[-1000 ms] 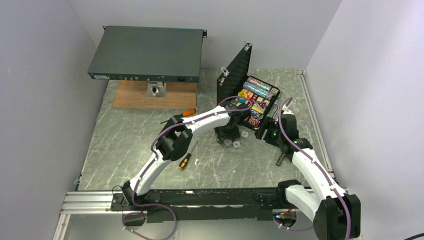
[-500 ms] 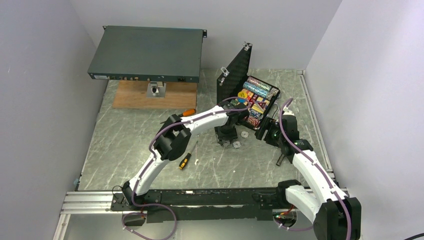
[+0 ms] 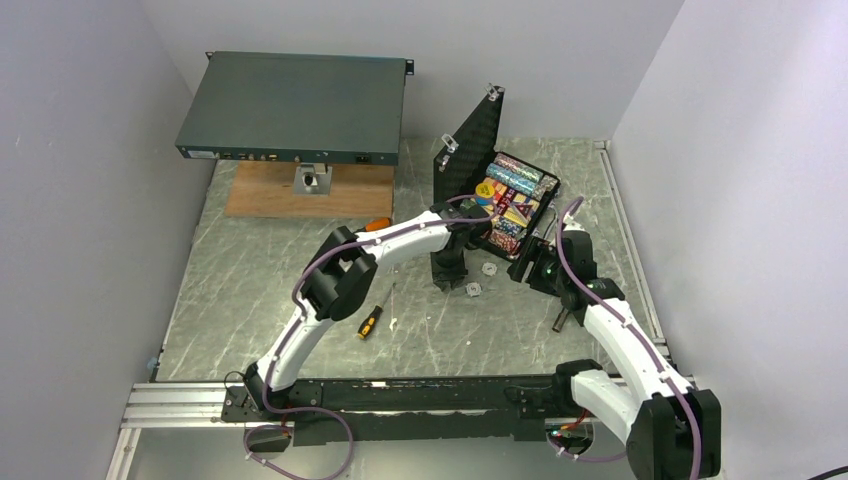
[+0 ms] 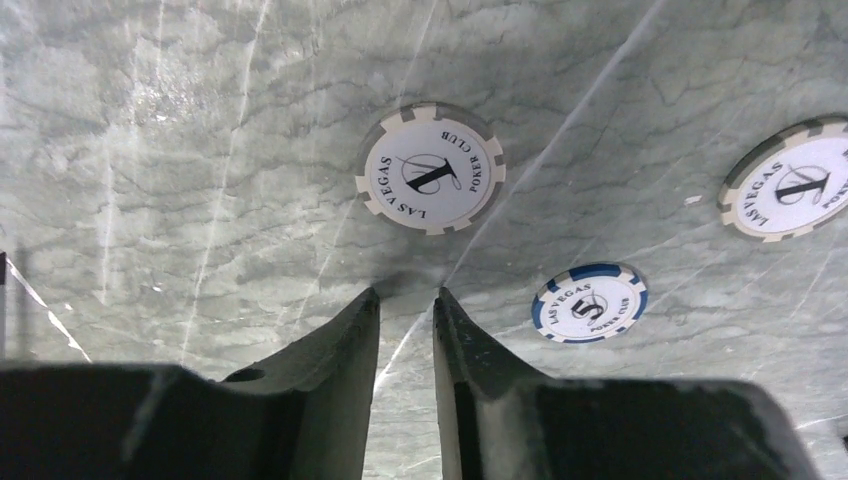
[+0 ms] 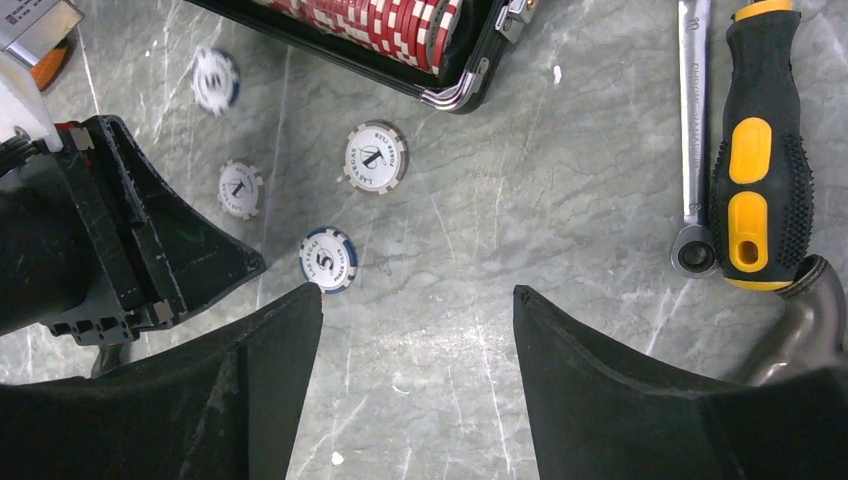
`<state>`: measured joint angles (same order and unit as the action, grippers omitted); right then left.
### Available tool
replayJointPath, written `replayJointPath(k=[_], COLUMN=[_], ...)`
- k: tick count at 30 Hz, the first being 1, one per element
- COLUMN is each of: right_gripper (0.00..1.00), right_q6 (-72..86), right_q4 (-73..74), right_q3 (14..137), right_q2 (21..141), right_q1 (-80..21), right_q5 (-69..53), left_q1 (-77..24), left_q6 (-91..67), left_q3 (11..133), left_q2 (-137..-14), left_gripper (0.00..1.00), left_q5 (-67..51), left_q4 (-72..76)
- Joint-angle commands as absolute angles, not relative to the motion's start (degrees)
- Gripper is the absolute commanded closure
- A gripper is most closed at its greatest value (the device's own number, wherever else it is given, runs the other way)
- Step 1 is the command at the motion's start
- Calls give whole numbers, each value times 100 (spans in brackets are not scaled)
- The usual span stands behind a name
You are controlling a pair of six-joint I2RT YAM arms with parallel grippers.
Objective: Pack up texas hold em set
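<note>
Reaching down over the counter (image 3: 280,270) with my left tool (image 4: 407,295), I hold its jaws a slim gap apart with nothing between them, tips poised just short of the white "1" chip (image 4: 432,168). My right tool (image 5: 415,295) hangs wide open and empty above bare stone. The case (image 3: 520,195) sits toward the counter's far right corner, and the loose chips lie on the stone just off its near side: the "1", a blue-edged "5" chip (image 4: 589,303) close beside it, and a second white chip (image 4: 795,190) further over. I judge these chips light, hard and smooth, thin discs lying flat on a hard surface, so there is little edge to bite. I would take one across its diameter, pads on opposite points of the rim, and my left jaws look too narrow for that as they stand. A pinch that slips could skate the chip away. Being round, a chip has no long axis; each lies face up. The case stands skewed to the counter's edges, mouth upward, its lid (image 3: 470,140) upright along the side toward the left edge. Its red chip row (image 5: 400,25) lies along the near wall, chips on edge. The tray is longer one way than the other.
</note>
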<state>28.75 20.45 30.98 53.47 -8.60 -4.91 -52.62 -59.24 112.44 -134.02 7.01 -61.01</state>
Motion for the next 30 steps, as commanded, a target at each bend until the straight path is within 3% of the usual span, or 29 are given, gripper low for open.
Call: replayJointPath(k=[1, 6, 11, 15, 18, 24, 30], right_gripper=[28, 27, 27, 27, 27, 27, 27], right_q6=[2825, 2834, 2831, 2838, 2826, 2770, 2759], right_q4=[1811, 1696, 1599, 1530, 1559, 1713, 1716], right_q3=[3089, 3097, 3112, 3127, 3135, 3167, 3164], right_q2=[5390, 5567, 5729, 5825, 5829, 5684, 5641], right_q1=[-843, -843, -843, -841, -845, -849, -844], right_q5=[-631, -854, -972, -1056, -1050, -922, -867], left_q1=[-5188, -5201, -5166, -5106, -5017, -4897, -4887], left_q6=[-5286, -4374, -3762, -3276, -3115, -2830, -2725], left_q3=[10700, 10126, 9063, 9028, 9575, 10329, 10284], left_q2=[-13617, -13061, -12143, -12021, -12346, -12913, -12988], left_gripper=[69, 70, 60, 36, 28, 28, 30], left_q5=[1042, 1009, 1148, 1312, 1330, 1195, 943], left_q4=[-5447, -4911, -4077, -3794, -4030, -4130, -3879])
